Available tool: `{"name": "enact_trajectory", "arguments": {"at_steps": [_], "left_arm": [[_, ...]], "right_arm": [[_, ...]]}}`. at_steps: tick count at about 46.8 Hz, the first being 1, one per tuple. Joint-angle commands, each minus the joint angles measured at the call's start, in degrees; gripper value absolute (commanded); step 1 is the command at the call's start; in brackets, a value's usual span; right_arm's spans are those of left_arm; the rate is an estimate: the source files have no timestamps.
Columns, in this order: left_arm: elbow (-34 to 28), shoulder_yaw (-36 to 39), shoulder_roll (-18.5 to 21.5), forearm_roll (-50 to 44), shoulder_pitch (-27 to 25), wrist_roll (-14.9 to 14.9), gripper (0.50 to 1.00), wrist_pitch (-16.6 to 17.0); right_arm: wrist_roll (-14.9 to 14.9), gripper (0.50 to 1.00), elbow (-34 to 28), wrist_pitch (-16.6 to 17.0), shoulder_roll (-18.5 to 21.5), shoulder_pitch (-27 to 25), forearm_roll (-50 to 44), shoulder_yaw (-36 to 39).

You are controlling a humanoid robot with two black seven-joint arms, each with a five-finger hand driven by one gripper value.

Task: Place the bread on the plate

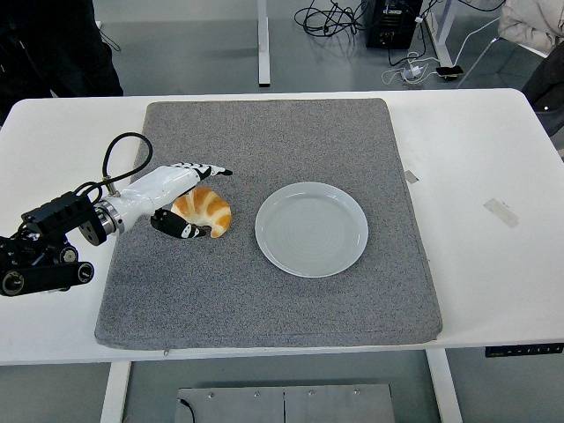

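Observation:
A golden croissant (pixel 208 211) lies on the grey mat (pixel 273 291), left of the empty pale plate (pixel 311 228). My left hand (pixel 196 199) reaches in from the left and straddles the croissant. Its fingers (pixel 211 169) stretch over the far side and the thumb (pixel 185 230) lies along the near side. The hand is spread around the bread, not closed on it. A gap of mat separates croissant and plate. My right arm does not show.
The mat covers the middle of the white table (pixel 493 159). A strip of tape (pixel 501 212) lies on the table at the right. A black cable loop (pixel 123 150) arches from the left forearm. Beyond the table's far edge, cables lie on the floor.

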Motion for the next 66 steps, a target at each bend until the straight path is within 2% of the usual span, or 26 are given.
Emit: {"name": "enact_trajectory", "arguments": {"at_steps": [1, 26, 29, 35, 42, 49, 58, 66], "left_arm": [[0.3, 0.0, -0.4, 0.0, 0.1, 0.3, 0.918, 0.0], [4.0, 0.0, -3.6, 2.9, 0.4, 2.3, 0.89, 0.0], [4.7, 0.0, -4.2, 3.2, 0.7, 2.3, 0.869, 0.0], [5.3, 0.0, -4.4, 4.2, 1.3, 2.3, 0.762, -0.2], [5.5, 0.1, -5.0, 4.2, 1.6, 2.3, 0.699, -0.4], [5.9, 0.0, -5.0, 4.2, 1.5, 2.2, 0.572, -0.4], [5.9, -0.2, -4.9, 4.1, 0.7, 2.0, 0.546, -0.7], [5.8, -0.6, -4.2, 3.6, -1.1, 1.9, 0.545, -0.9]], "right_arm": [[0.0, 1.0, 0.0, 0.0, 0.0, 0.0, 0.0, 0.0], [0.0, 1.0, 0.0, 0.0, 0.0, 0.0, 0.0, 0.0], [0.0, 1.0, 0.0, 0.0, 0.0, 0.0, 0.0, 0.0], [0.0, 1.0, 0.0, 0.0, 0.0, 0.0, 0.0, 0.0], [0.0, 1.0, 0.0, 0.0, 0.0, 0.0, 0.0, 0.0], [0.0, 1.0, 0.0, 0.0, 0.0, 0.0, 0.0, 0.0], [0.0, 1.0, 0.0, 0.0, 0.0, 0.0, 0.0, 0.0], [0.0, 1.0, 0.0, 0.0, 0.0, 0.0, 0.0, 0.0]]}}
